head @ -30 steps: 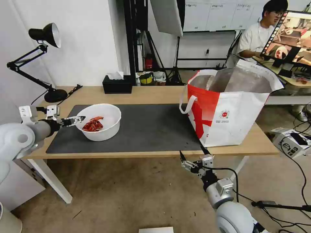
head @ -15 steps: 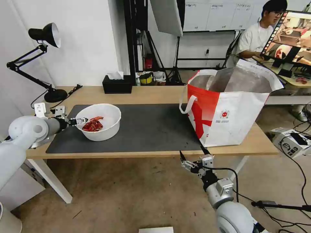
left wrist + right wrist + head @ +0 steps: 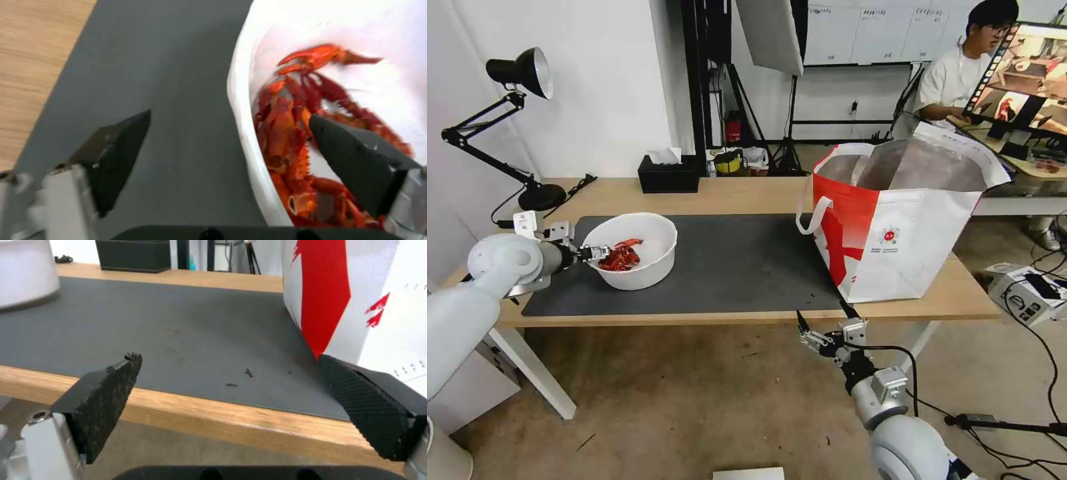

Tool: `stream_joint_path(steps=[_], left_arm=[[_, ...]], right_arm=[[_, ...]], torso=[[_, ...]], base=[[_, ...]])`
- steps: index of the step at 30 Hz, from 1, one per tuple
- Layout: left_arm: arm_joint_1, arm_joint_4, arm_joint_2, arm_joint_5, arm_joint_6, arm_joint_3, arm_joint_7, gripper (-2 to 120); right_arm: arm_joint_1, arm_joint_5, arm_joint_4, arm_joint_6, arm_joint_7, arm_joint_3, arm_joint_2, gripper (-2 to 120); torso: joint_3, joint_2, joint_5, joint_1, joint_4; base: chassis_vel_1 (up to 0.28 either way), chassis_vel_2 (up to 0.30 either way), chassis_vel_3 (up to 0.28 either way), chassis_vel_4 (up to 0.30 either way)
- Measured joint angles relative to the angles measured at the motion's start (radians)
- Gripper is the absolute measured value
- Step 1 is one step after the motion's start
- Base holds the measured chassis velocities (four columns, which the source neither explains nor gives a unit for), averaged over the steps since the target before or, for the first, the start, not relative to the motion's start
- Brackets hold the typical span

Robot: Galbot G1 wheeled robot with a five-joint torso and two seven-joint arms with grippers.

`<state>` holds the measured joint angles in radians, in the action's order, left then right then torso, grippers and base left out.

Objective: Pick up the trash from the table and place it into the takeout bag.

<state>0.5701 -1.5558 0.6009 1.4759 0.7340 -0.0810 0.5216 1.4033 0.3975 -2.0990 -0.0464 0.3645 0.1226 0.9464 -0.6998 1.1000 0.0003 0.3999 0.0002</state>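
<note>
A white round bowl (image 3: 644,275) of red shells (image 3: 619,257) stands on the left part of the dark mat (image 3: 740,260) on the table (image 3: 727,195). My left gripper (image 3: 595,253) is open at the bowl's left rim (image 3: 242,110). It straddles the rim, one finger (image 3: 118,153) outside over the mat and the other finger (image 3: 351,156) inside above the shells (image 3: 289,133). The red-and-white takeout bag (image 3: 907,230) stands open at the table's right end. My right gripper (image 3: 820,319) hangs open just below the table's front edge, close to the takeout bag (image 3: 356,290).
A black tissue box (image 3: 668,175) sits at the table's back edge. A black desk lamp (image 3: 527,72) stands at the back left corner, behind my left arm. Cables and a small box (image 3: 1024,293) lie on the floor at the right.
My left arm has swung in toward the table, and its gripper has edged right, further over the bowl's rim. The right arm and the bag have not moved.
</note>
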Motion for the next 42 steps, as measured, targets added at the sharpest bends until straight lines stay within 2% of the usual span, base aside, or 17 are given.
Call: stream_joint_path(steps=[4,11,12,13,15,18,20,21,23,25,31,38,42], left_arm=[[0.0,0.0,0.0,0.0,0.002,0.003,0.006,81],[-0.01,-0.008,-0.002,-0.004,-0.024,0.014,0.018,51],[-0.01,-0.008,-0.002,-0.004,-0.024,0.014,0.018,51],[-0.01,-0.012,-0.003,-0.005,-0.029,0.015,0.02,43],[-0.01,-0.014,-0.003,-0.005,-0.031,0.015,0.021,40],[-0.007,-0.024,-0.006,-0.006,-0.047,0.015,0.024,23],[-0.005,-0.027,-0.008,-0.006,-0.053,0.015,0.024,21],[-0.002,-0.031,-0.011,-0.005,-0.058,0.015,0.024,14],[-0.001,-0.033,-0.013,-0.005,-0.06,0.014,0.024,13],[0.005,-0.042,-0.022,-0.001,-0.064,0.01,0.022,1],[0.02,-0.057,-0.039,0.008,-0.069,-0.003,-0.002,0],[0.022,-0.093,-0.049,0.039,-0.115,-0.04,-0.009,0],[-0.022,-0.159,-0.072,0.061,-0.139,-0.033,-0.031,0]], right_arm=[[0.0,0.0,0.0,0.0,0.0,0.0,0.0,100],[0.0,0.0,0.0,0.0,0.0,0.0,0.0,100],[0.0,0.0,0.0,0.0,0.0,0.0,0.0,100],[0.0,0.0,0.0,0.0,0.0,0.0,0.0,100],[0.0,0.0,0.0,0.0,0.0,0.0,0.0,100],[0.0,0.0,0.0,0.0,0.0,0.0,0.0,100],[0.0,0.0,0.0,0.0,0.0,0.0,0.0,100],[0.0,0.0,0.0,0.0,0.0,0.0,0.0,100],[0.0,0.0,0.0,0.0,0.0,0.0,0.0,100],[0.0,0.0,0.0,0.0,0.0,0.0,0.0,100],[0.0,0.0,0.0,0.0,0.0,0.0,0.0,100],[0.0,0.0,0.0,0.0,0.0,0.0,0.0,100],[0.0,0.0,0.0,0.0,0.0,0.0,0.0,100]], torso=[[0.0,0.0,-0.0006,0.0,-0.0001],[0.0,0.0,-0.0004,0.0,-0.0003],[0.0,0.0,-0.0004,0.0,-0.0003],[0.0,0.0,-0.0004,0.0,-0.0002],[0.0,0.0,-0.0004,0.0,-0.0002],[0.0,0.0,-0.0004,0.0,-0.0002],[0.0,0.0,-0.0005,0.0,-0.0002],[0.0,0.0,-0.0004,0.0,-0.0002],[0.0,0.0,-0.0005,0.0,-0.0003],[0.0,0.0,-0.0004,0.0,-0.0002],[0.0,0.0,-0.0004,0.0,-0.0001],[0.0,0.0,-0.0005,0.0,-0.0001],[0.0,0.0,-0.0001,0.0,0.0]], base=[[0.0,0.0,0.0,0.0],[0.0,0.0,0.0,0.0],[0.0,0.0,0.0,0.0],[0.0,0.0,0.0,0.0],[0.0,0.0,0.0,0.0],[0.0,0.0,0.0,0.0],[0.0,0.0,0.0,0.0],[0.0,0.0,0.0,0.0],[0.0,0.0,0.0,0.0],[0.0,0.0,0.0,0.0],[0.0,0.0,0.0,0.0],[0.0,0.0,0.0,0.0],[0.0,0.0,0.0,0.0]])
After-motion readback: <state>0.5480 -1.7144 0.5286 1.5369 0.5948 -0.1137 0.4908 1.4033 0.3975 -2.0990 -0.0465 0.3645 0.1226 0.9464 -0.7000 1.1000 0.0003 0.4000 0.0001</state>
